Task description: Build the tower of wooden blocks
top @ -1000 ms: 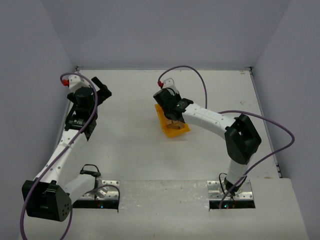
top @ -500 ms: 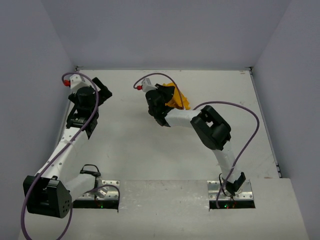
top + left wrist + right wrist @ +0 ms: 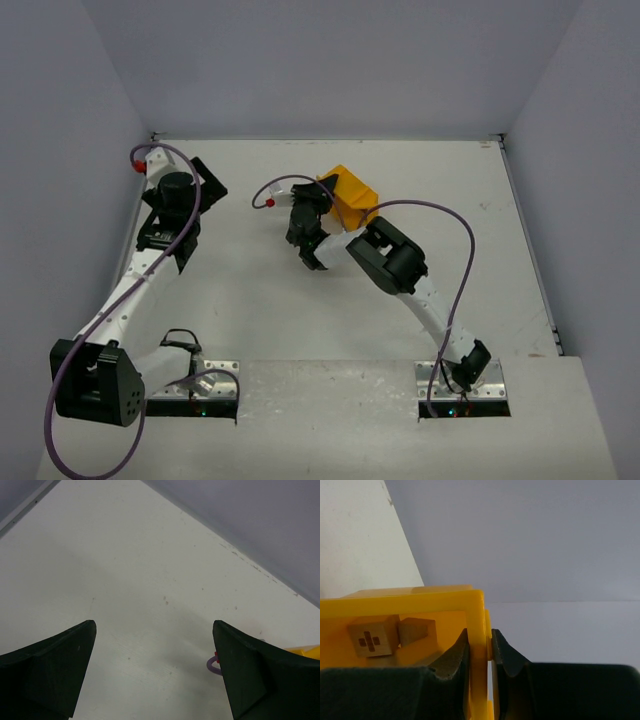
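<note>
Robot lab cell: white table (image 3: 260, 300) boxed by plain grey walls (image 3: 330, 60).

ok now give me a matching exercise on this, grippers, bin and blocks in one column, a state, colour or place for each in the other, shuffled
Column one:
1. left gripper
2. right gripper
3. bin
4. blocks

Column two:
a. inside the bin
b. open, nothing between the fingers
c. shut on a wall of the bin
d. yellow

Pairs: 1-b, 2-c, 3-d, 4-a
</note>
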